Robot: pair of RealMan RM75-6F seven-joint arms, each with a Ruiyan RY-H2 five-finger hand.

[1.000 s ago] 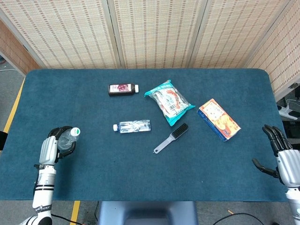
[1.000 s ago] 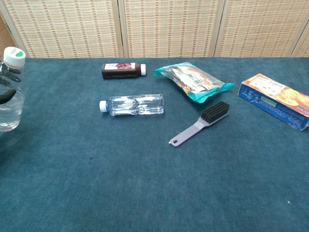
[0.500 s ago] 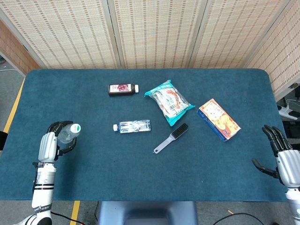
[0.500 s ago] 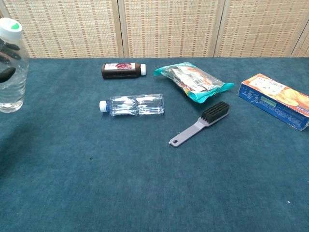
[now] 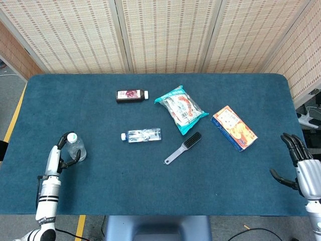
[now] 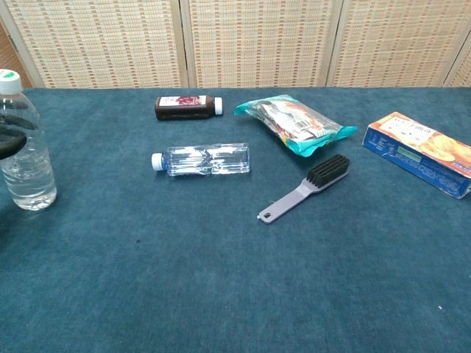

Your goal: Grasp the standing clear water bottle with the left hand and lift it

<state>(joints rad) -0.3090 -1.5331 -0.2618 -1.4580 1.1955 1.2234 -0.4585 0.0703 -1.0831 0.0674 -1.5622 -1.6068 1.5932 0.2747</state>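
Note:
The clear water bottle [image 5: 76, 147] with a white and green cap stands upright on the blue table near its left front corner. In the chest view the clear water bottle [image 6: 28, 165] rests its base on the cloth at the far left. My left hand [image 5: 54, 159] wraps its dark fingers [image 6: 10, 140] around the bottle's upper body from the left. My right hand [image 5: 302, 169] hangs over the table's right edge, fingers spread, holding nothing.
A second clear bottle [image 5: 142, 135] lies on its side mid-table. Behind it lie a brown bottle [image 5: 131, 95] and a teal snack bag [image 5: 180, 109]. A grey brush [image 5: 183, 147] and an orange box [image 5: 234, 127] sit to the right.
The left hand raised the bottle off the table, then brought it back down. It now stands on the cloth, a little further in from the left edge. The right hand has not moved.

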